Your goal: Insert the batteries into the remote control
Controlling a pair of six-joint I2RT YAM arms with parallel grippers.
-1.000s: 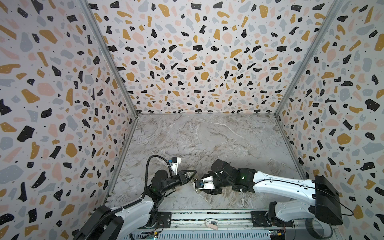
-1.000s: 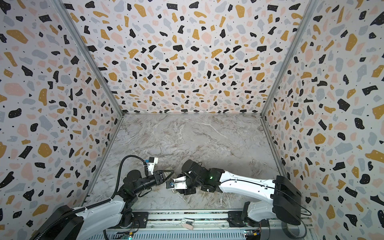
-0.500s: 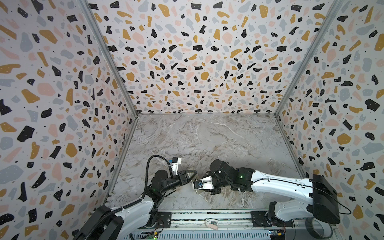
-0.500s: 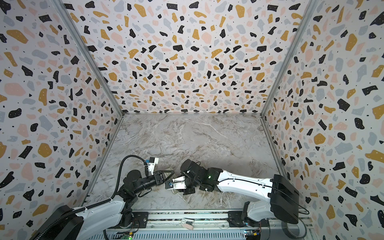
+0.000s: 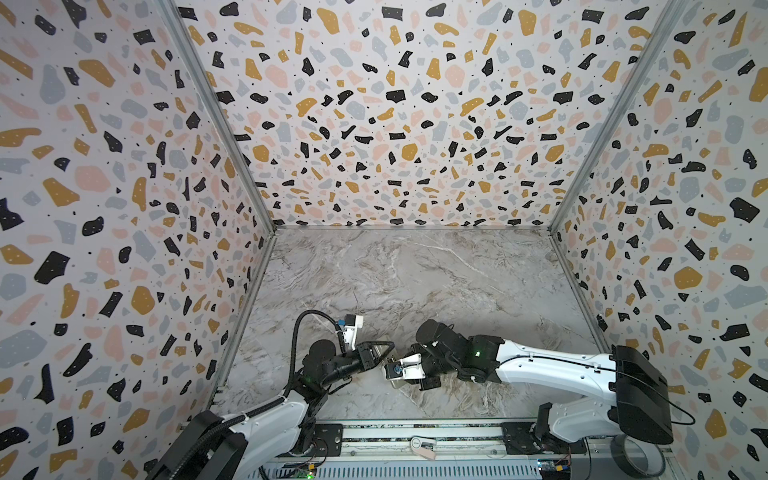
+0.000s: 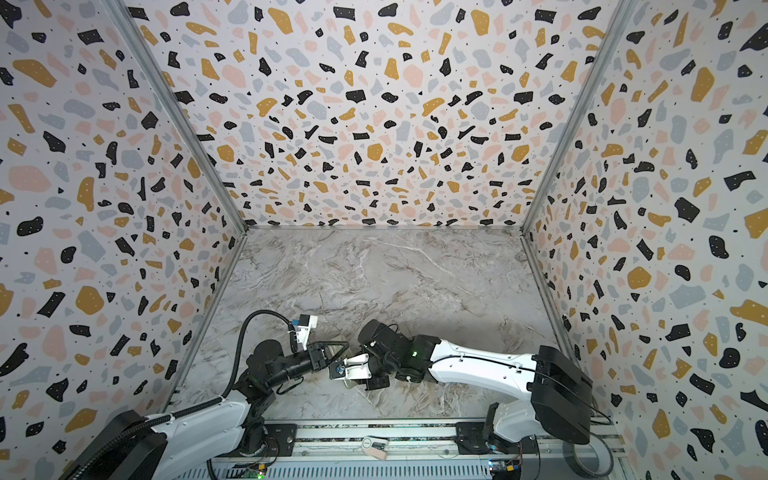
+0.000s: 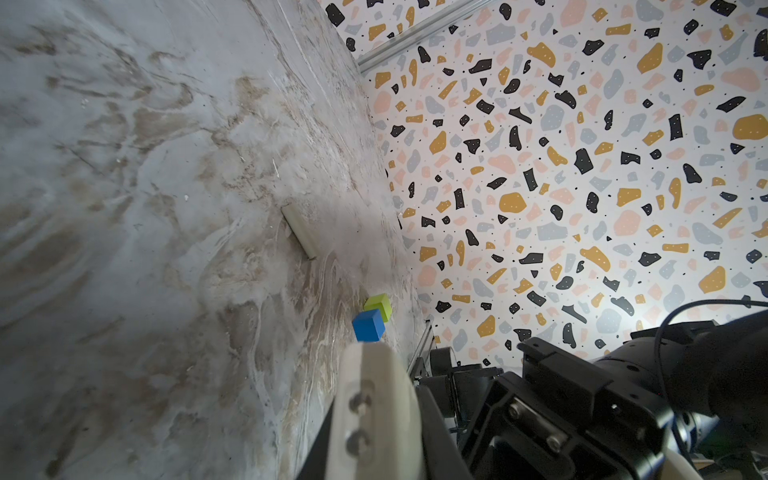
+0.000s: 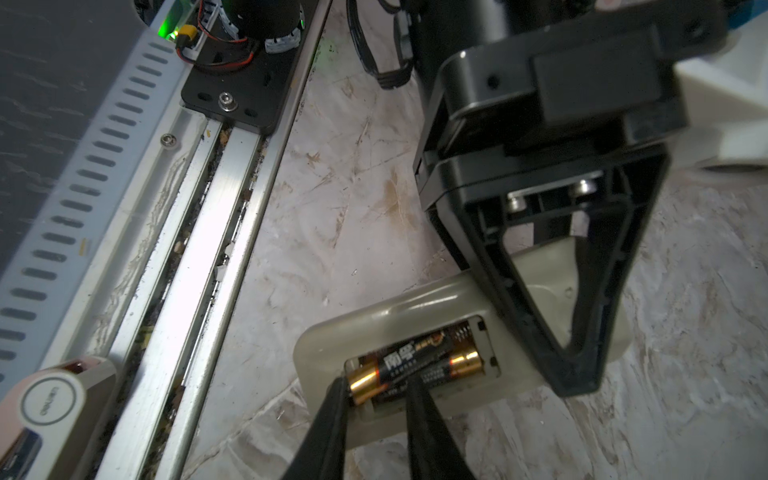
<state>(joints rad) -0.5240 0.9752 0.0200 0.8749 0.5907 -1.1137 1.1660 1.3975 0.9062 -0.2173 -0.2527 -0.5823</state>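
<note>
Counting from the left, two arms met over one remote control. One left arm [image 5: 270, 415] rose from the front rail [image 5: 457, 434] and reached low toward the middle, wrist almost level. Its jaws gripped the remote, and in the right wrist view one jaw pressed on the remote's plain back, just past the recess.

One remote control [image 8: 395, 316] was held back-up above the marbled surface [image 5: 415, 282], near the front rail and between the arms, its battery recess uncovered. Two batteries lay side by side in that recess. One was a labelled battery [image 8: 415, 359] with a copper end toward the camera, and beside it lay a second battery [image 8: 436, 376], partly hidden.

One right arm [image 5: 548, 370] stretched low from its base at the right across toward the middle, forearm nearly level, wrist bent down over the remote. Its jaws stood a little apart, one tip against the labelled battery's copper end, the other on its black body, not closed round it.

One white-and-pink gadget [image 8: 54, 399] sat on the rail. In the left wrist view, one blue cube [image 7: 368, 326] and one green cube [image 7: 379, 305] touched each other near the foot of a speckled wall. One pale oblong piece [image 7: 299, 230] lay flat, apart from them.
</note>
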